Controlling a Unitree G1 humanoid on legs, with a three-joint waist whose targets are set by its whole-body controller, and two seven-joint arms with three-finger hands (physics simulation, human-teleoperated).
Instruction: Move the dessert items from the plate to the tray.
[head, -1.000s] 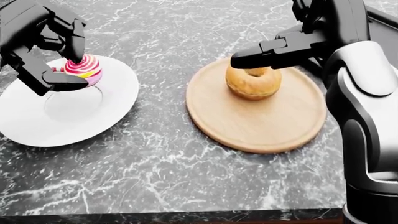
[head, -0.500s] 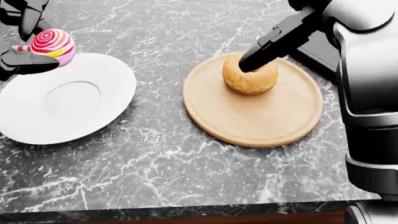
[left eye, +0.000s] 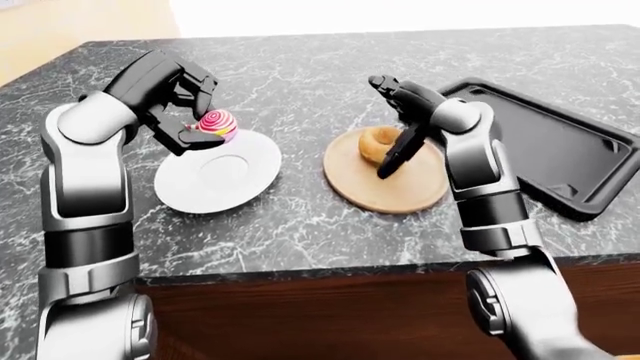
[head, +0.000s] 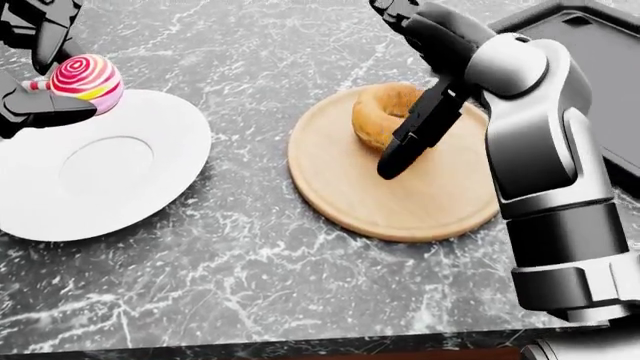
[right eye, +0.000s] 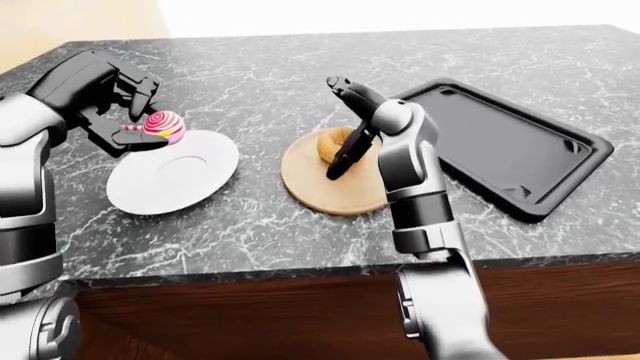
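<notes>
Dark grey marble counter (left eye: 300, 225) with white veining, wooden face below its near edge. Left hand (left eye: 185, 101): fingers clamped on a pink-and-yellow swirled lollipop (head: 86, 82), held just above the top-left rim of a white plate (head: 150, 187); the plate's centre is bare. Round wooden board (head: 400, 202), mid-counter: one plain doughnut (head: 375, 112) lies on its upper part. Right hand (head: 420, 105): fingers spread apart, one long dark finger hanging across the doughnut's right side. Black tray (right eye: 500, 142), toward the counter's right edge, holding nothing.
</notes>
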